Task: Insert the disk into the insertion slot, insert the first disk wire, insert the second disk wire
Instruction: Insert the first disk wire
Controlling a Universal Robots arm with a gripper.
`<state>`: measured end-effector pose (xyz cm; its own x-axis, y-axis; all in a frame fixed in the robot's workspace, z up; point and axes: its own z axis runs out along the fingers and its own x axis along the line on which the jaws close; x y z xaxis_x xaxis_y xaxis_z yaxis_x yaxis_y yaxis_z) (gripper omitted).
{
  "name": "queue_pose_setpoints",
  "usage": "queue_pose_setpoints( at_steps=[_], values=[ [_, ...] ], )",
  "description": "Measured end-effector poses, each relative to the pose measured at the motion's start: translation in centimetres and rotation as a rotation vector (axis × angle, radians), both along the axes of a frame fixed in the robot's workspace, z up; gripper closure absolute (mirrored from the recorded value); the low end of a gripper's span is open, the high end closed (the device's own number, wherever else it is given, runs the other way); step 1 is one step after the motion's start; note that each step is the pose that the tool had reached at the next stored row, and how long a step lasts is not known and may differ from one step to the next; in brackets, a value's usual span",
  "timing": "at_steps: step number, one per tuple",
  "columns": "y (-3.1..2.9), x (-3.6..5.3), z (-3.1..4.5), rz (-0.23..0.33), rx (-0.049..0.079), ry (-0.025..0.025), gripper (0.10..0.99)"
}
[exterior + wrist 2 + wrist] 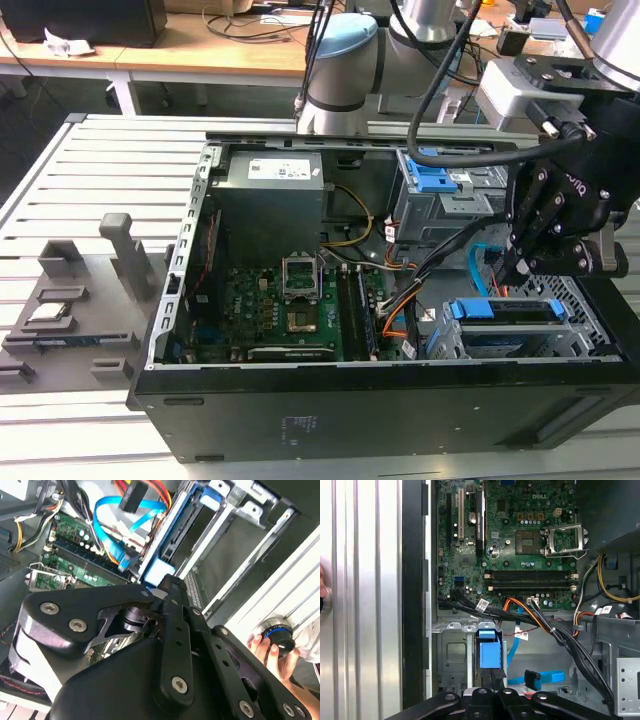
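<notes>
Across the exterior view from its left: grey fixtures (70,300) stand on the slatted table (60,170); next comes the open computer case (330,420), with its motherboard (290,310) below a grey power supply (275,180); further to that view's right sits the larger grey cage with blue tabs (440,185); below it is the insertion slot (455,345), and the disk (505,310) lies in its bay, blue bracket uppermost; the black gripper (508,275) hangs just above the disk's end.

The first wrist view adds the contact itself; the fingers (496,672) are drawn together, tips against the end of the blue bracket; whether they pinch any of it I cannot tell. There too, the first disk wire (522,609) crosses the board's edge; the second disk wire (550,676) lies loose on the case floor beside the slot, its black connector end apart from the disk.

The second wrist view adds the light-blue cable looping over the board beside a black connector (135,497) at the red and orange strands; outside the case, a person's hand (270,655) rests at a blue-ringed knob (277,635).
</notes>
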<state>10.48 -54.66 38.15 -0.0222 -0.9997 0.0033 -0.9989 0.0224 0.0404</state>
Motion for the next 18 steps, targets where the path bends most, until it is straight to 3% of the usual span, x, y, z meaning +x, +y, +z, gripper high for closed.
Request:
queue_pose_setpoints(
  at_steps=[2,6,8,10,13,18],
  values=[
    [0.39,1.56,-0.26,0.000,0.000,0.0007,0.980],
    [1.74,2.67,-0.45,0.000,-0.001,0.0007,0.980],
    [4.35,3.42,-0.70,0.000,-0.002,0.0007,0.980],
    [5.32,3.72,-0.89,0.000,-0.003,0.0008,0.980],
    [5.80,3.93,-1.51,0.000,-0.003,0.0007,0.980],
    [5.81,3.94,-1.54,0.000,-0.004,0.0008,0.980]
  ],
)
